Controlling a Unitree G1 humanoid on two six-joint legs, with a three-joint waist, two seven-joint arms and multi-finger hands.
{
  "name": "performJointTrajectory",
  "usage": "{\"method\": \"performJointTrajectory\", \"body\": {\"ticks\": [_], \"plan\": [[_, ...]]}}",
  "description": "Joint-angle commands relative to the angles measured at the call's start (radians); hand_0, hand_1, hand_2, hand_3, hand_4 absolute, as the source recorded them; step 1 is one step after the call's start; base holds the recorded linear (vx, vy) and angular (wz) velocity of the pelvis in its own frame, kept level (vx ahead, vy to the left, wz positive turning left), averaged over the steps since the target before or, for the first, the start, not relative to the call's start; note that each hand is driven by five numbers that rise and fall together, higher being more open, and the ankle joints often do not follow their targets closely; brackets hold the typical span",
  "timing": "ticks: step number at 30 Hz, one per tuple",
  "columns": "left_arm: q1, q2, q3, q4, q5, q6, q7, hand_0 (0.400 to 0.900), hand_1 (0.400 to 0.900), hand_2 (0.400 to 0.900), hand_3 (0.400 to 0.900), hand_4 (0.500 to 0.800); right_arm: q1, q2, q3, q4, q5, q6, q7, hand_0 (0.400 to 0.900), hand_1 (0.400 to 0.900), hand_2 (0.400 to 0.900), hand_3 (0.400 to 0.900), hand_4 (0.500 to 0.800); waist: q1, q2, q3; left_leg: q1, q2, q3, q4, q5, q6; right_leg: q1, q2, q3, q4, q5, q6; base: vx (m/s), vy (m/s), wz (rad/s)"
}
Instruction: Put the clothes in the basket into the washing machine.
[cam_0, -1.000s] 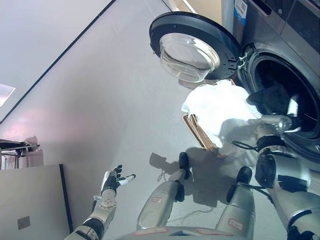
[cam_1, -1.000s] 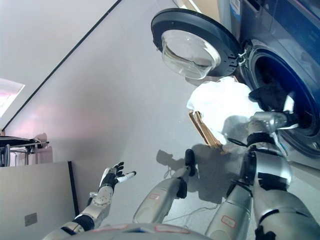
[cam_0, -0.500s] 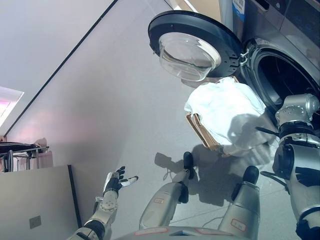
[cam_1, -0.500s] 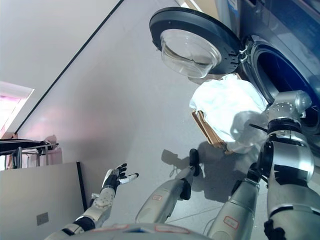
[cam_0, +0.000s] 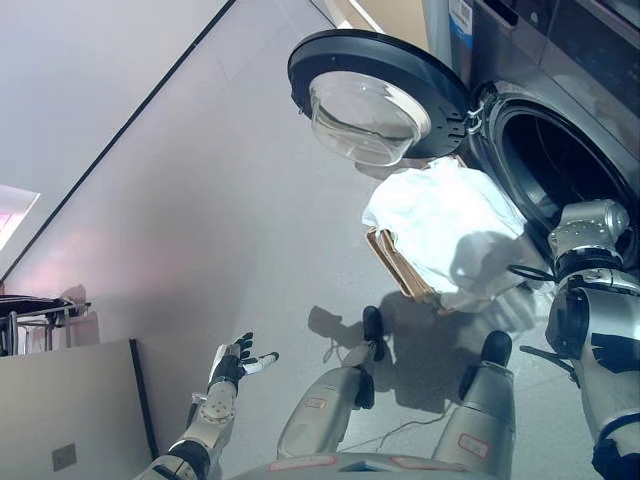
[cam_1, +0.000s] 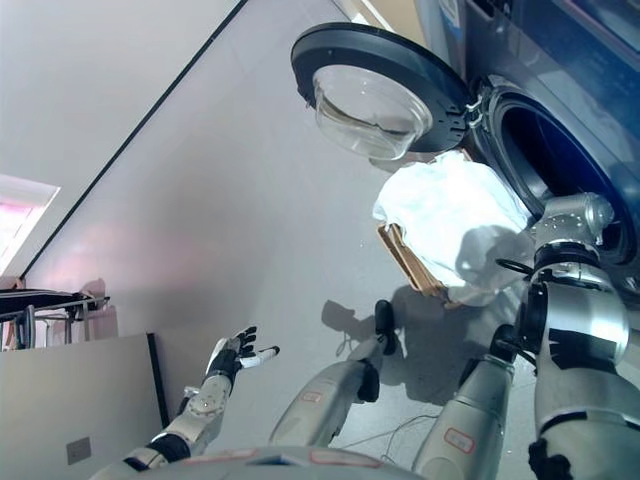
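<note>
Far to the right of the spread, empty left hand (cam_0: 232, 362), white clothes (cam_0: 440, 225) heap the basket (cam_0: 397, 268) beside the washing machine (cam_0: 560, 150); right hand unseen.

A laundry room is shown. A dark front-loading washing machine (cam_0: 560, 90) is seen at 2 o'clock, its round glass door (cam_0: 375, 95) swung open at 12 o'clock. A basket (cam_0: 400, 268) heaped with white clothes (cam_0: 440, 215) is set on a smooth grey floor (cam_0: 220, 200) below it.
</note>
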Motion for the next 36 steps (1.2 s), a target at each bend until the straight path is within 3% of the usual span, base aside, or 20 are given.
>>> {"method": "performJointTrajectory", "body": {"ticks": [1, 8, 15, 16, 20, 28, 32, 36], "plan": [[-0.022, 0.032, 0.029, 0.068, -0.024, -0.006, 0.010, 0.900, 0.900, 0.900, 0.900, 0.800, -0.105, -0.061, 0.155, 0.007, -0.108, 0.083, 0.110, 0.900, 0.900, 0.900, 0.900, 0.800, 0.020, -0.023, -0.022, 0.000, 0.011, -0.048, -0.047, 0.031, -0.080, 0.093, 0.042, -0.011, -0.141, 0.069, -0.014, -0.05, -0.013, -0.04], [-0.040, 0.063, 0.066, 0.047, -0.063, -0.001, -0.025, 0.900, 0.900, 0.900, 0.900, 0.800, 0.010, 0.069, 0.223, 0.072, -0.271, 0.169, 0.188, 0.900, 0.900, 0.900, 0.900, 0.800, 0.023, -0.083, 0.041, -0.052, 0.026, -0.052, 0.003, 0.026, -0.070, 0.065, 0.059, -0.013, -0.148, 0.095, -0.023, -0.08, -0.036, 0.00], [-0.065, 0.088, 0.080, 0.024, -0.077, 0.005, -0.026, 0.900, 0.900, 0.900, 0.900, 0.800, 0.067, 0.160, 0.246, 0.069, -0.327, 0.182, 0.222, 0.900, 0.900, 0.900, 0.900, 0.800, 0.037, -0.147, 0.114, -0.137, 0.041, -0.063, 0.054, 0.031, -0.069, -0.003, 0.068, -0.028, -0.125, 0.112, -0.031, -0.09, -0.058, 0.08], [-0.067, 0.090, 0.082, 0.023, -0.069, 0.009, -0.028, 0.900, 0.900, 0.900, 0.900, 0.800, 0.087, 0.178, 0.250, 0.074, -0.345, 0.187, 0.230, 0.900, 0.900, 0.900, 0.900, 0.800, 0.034, -0.171, 0.127, -0.139, 0.039, -0.073, 0.061, 0.007, -0.076, -0.007, 0.066, -0.025, -0.104, 0.079, -0.024, 0.03, -0.046, 0.14], [-0.068, 0.102, 0.096, 0.019, -0.064, 0.016, -0.027, 0.900, 0.900, 0.900, 0.900, 0.800, 0.147, 0.213, 0.236, 0.076, -0.360, 0.181, 0.230, 0.900, 0.900, 0.900, 0.900, 0.800, 0.043, -0.208, 0.154, -0.175, 0.040, -0.085, 0.092, 0.003, -0.073, -0.028, 0.066, -0.035, -0.081, 0.075, -0.029, -0.03, -0.028, 0.09], [-0.060, 0.106, 0.121, 0.019, -0.038, 0.026, -0.026, 0.900, 0.900, 0.900, 0.900, 0.800, 0.371, 0.320, 0.267, 0.031, -0.477, 0.169, 0.222, 0.900, 0.900, 0.900, 0.900, 0.800, 0.029, -0.278, 0.147, -0.132, 0.044, -0.094, 0.086, -0.010, -0.064, 0.043, 0.082, -0.053, -0.119, 0.088, -0.031, 0.01, 0.003, -0.04], [-0.042, 0.089, 0.154, 0.045, 0.002, 0.045, -0.021, 0.900, 0.900, 0.900, 0.900, 0.800, 0.607, 0.418, 0.351, -0.020, -0.680, 0.175, 0.203, 0.900, 0.900, 0.900, 0.900, 0.800, -0.012, -0.325, 0.113, -0.043, 0.058, -0.084, 0.066, 0.001, -0.052, 0.155, 0.105, -0.067, -0.192, 0.134, -0.036, 0.03, 0.036, -0.16], [-0.022, 0.075, 0.172, 0.082, 0.028, 0.058, -0.028, 0.900, 0.900, 0.900, 0.900, 0.800, 0.738, 0.441, 0.394, -0.052, -0.806, 0.185, 0.204, 0.900, 0.900, 0.900, 0.900, 0.800, -0.052, -0.356, 0.073, 0.036, 0.068, -0.078, 0.039, -0.003, -0.056, 0.243, 0.120, -0.071, -0.238, 0.139, -0.030, 0.11, 0.014, -0.10]]}}
